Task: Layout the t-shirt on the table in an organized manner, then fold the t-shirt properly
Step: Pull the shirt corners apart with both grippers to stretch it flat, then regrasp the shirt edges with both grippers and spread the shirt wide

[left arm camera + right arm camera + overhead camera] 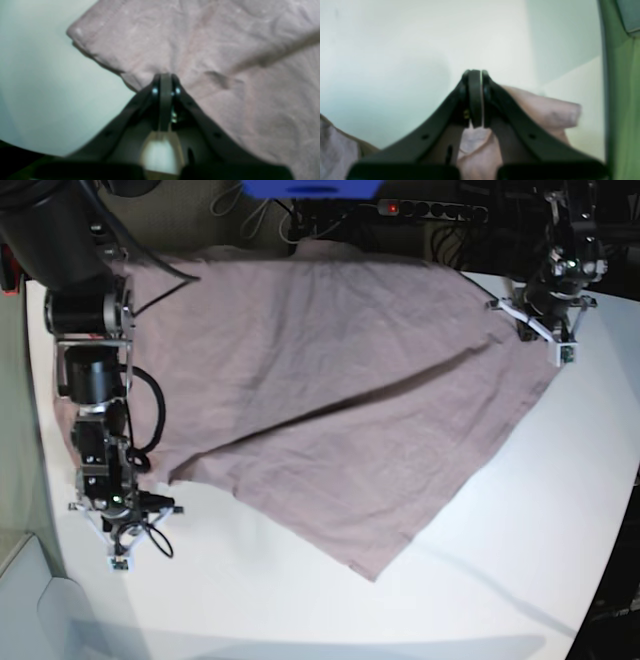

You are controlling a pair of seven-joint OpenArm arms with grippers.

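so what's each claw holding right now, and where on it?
Both are shut on the t-shirt. The left claw pinches it at the edge just below a sleeve; the right claw grips a bunched fold near another sleeve. The exact seam cannot be told.

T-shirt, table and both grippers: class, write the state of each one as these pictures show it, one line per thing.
t-shirt: spread but skewed and creased across the table, lifted at two edges, not yet folded.
table: white top, partly covered by the shirt.
left gripper: shut on the shirt's fabric near a sleeve.
right gripper: shut, with a bunch of shirt fabric pinched between the fingers.
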